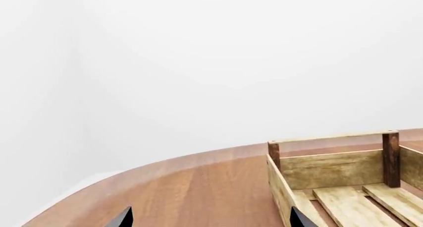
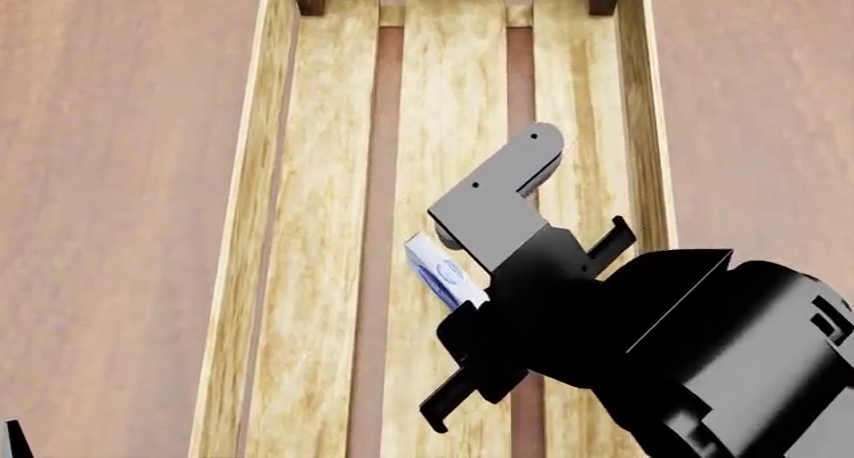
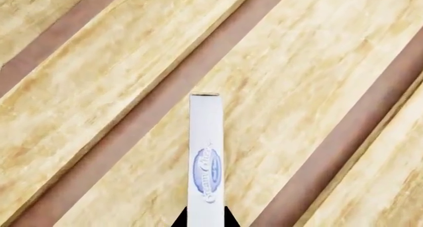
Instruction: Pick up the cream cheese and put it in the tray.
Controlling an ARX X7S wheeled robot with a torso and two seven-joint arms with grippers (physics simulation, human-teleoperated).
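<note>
The cream cheese is down on the slats, a thin white box with its blue oval logo showing, lying on the middle slat of the tray. In the right wrist view the cream cheese is pinched edge-on between two dark fingertips, slats and brown gaps of the tray running beneath it. The right gripper has its jaws closed on the box's lower end, black arm reaching in from the tray's near right side. Out beyond the tray, the left gripper sits over the brown table by the tray's end wall; its jaws stand wide apart, nothing between them.
</note>
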